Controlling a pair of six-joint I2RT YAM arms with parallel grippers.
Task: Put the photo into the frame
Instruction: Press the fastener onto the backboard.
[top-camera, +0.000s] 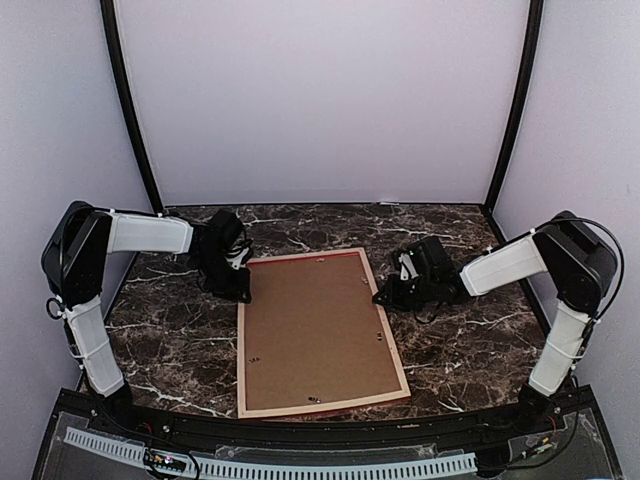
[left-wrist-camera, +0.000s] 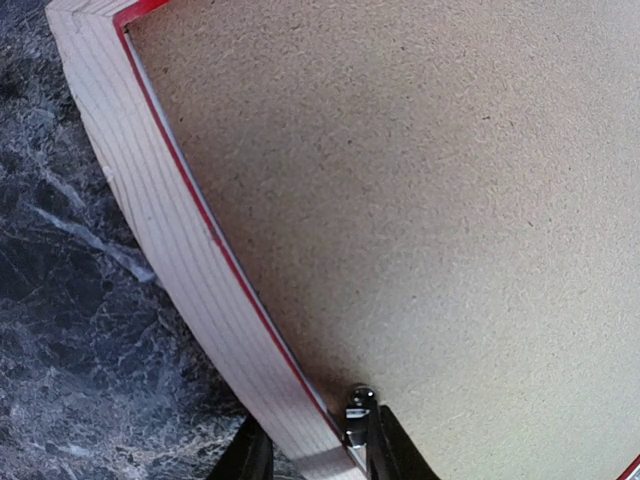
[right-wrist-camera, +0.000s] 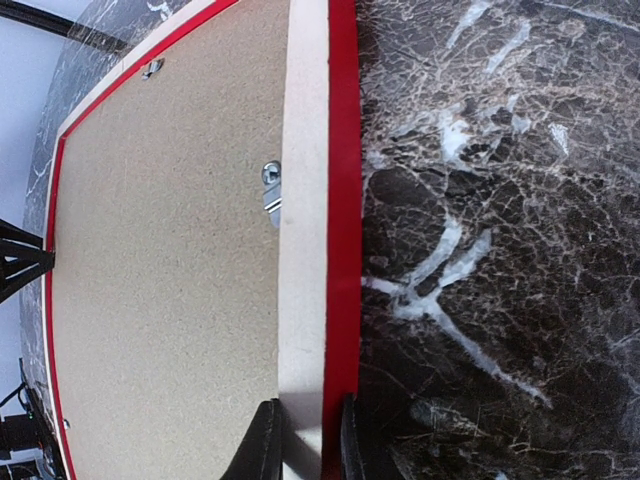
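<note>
The frame (top-camera: 243, 345) lies face down on the marble table, its pale wood back up and its red edge showing. A plain brown backing board (top-camera: 315, 330) fills it. The photo is hidden. My left gripper (top-camera: 243, 292) is at the frame's left rail near the far corner. In the left wrist view its fingers (left-wrist-camera: 318, 450) straddle the rail (left-wrist-camera: 170, 230), the inner finger against a metal tab (left-wrist-camera: 358, 410). My right gripper (top-camera: 382, 297) is at the right rail. In the right wrist view its fingers (right-wrist-camera: 307, 440) are shut across the rail (right-wrist-camera: 305, 200).
Several small metal tabs (right-wrist-camera: 271, 185) sit along the inside of the rails over the backing board (right-wrist-camera: 170, 250). Dark marble table (top-camera: 160, 340) lies on both sides of the frame. Pale walls and two black posts (top-camera: 130, 110) close off the back.
</note>
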